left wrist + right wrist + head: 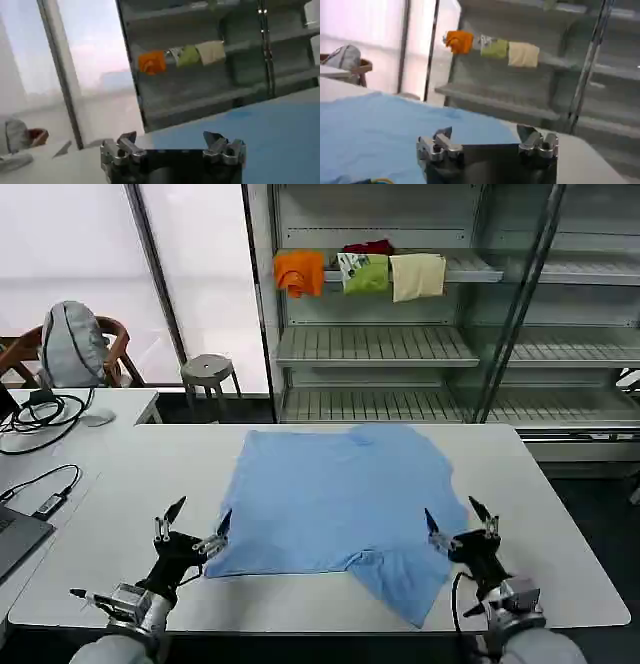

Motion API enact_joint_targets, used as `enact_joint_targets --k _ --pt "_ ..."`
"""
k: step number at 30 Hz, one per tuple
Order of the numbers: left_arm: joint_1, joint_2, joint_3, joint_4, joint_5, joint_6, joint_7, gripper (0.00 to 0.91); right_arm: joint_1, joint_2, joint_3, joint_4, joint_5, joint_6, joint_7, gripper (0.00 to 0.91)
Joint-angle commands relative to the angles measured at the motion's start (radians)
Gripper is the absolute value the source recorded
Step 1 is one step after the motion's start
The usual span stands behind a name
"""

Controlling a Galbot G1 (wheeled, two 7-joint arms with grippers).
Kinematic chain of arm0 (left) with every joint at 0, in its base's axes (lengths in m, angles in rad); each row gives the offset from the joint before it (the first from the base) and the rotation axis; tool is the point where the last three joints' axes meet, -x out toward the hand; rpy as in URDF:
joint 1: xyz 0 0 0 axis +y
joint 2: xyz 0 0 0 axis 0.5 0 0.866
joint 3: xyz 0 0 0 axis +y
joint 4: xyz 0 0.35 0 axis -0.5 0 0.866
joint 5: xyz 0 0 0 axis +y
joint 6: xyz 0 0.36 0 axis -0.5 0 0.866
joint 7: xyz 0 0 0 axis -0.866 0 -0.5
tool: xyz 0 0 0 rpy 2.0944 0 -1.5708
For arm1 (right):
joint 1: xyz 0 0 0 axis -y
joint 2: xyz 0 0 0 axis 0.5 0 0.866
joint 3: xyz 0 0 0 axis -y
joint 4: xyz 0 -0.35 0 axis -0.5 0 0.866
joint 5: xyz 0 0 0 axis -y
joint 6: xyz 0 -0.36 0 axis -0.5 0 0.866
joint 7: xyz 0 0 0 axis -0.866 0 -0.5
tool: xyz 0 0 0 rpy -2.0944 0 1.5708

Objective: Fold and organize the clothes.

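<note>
**Now both my pincers hover near the near corners of the blue T-shirt**

Now the light blue T-shirt [340, 499] lies spread over the middle of the white tabletop [560, 524], filling the centre of the head view. Its far edge reaches toward the shelving and one flap trails down to the tabletop's near edge at lower centre-right. The cloth is mostly flat, with soft wrinkles and a fold near that lower flap.

My left pincer [195, 524] is at the lower left of the head view, at the shirt's near left corner. Its fingers are spread wide and hold nothing; one fingertip is well above the cloth's edge, not touching it. In the left wrist view the left pincer's two tips [172, 142] stand apart, with blue cloth [260, 130] beyond them.

My right pincer [462, 522] is at the lower right of the head view, at the shirt's right edge, also spread wide and empty. From the right wrist view its tips [487, 140] are apart, with the shirt [375, 130] running off to the left side of that frame.

At the top of the head view, the metal shelf [480, 269] carries folded orange [300, 272], green [365, 274], cream [418, 276] and red [370, 247] garments.
</note>
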Motion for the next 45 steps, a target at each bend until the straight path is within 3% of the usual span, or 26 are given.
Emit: enact_joint_targets --k 1,4,11,25,39,40,41,42,43,44,45 --pt "0.086 0.023 -0.001 -0.071 -0.114 0.172 -0.043 0.907 -0.147 -0.015 -0.02 0.092 -0.01 -0.019 0.013 0.907" --pt "0.099 0.024 -0.011 -0.093 -0.177 0.248 -0.067 0.907 -0.163 -0.008 -0.017 0.105 -0.013 -0.055 0.028 0.907" --pt "0.133 0.019 0.001 -0.121 -0.196 0.328 -0.084 0.907 -0.205 0.0 -0.058 0.126 -0.017 -0.121 0.067 0.907" --pt "0.075 0.003 0.005 -0.032 -0.284 0.321 -0.137 0.907 -0.22 -0.002 -0.036 0.123 0.026 -0.185 0.129 0.907" --pt "0.068 0.016 0.001 -0.002 -0.258 0.32 -0.194 0.907 -0.197 0.006 -0.075 0.108 0.044 -0.191 0.119 0.907" --pt "0.069 0.016 0.001 -0.006 -0.258 0.322 -0.191 0.584 -0.192 0.009 -0.079 0.109 0.043 -0.185 0.114 0.907" --pt "0.069 0.015 0.002 -0.007 -0.256 0.324 -0.189 0.101 -0.19 0.009 -0.081 0.109 0.043 -0.185 0.113 0.907" --pt "0.069 0.015 0.003 -0.009 -0.252 0.324 -0.186 0.01 -0.188 0.009 -0.083 0.108 0.043 -0.187 0.113 0.343" --pt "0.069 0.015 0.005 -0.01 -0.238 0.326 -0.179 0.01 -0.187 0.007 -0.085 0.103 0.043 -0.192 0.114 0.343" --pt "0.07 0.015 0.005 -0.008 -0.232 0.325 -0.165 0.01 -0.187 0.007 -0.086 0.1 0.044 -0.197 0.116 0.0" --pt "0.07 0.015 0.007 -0.007 -0.226 0.322 -0.159 0.01 -0.187 0.005 -0.086 0.096 0.047 -0.202 0.118 0.0"
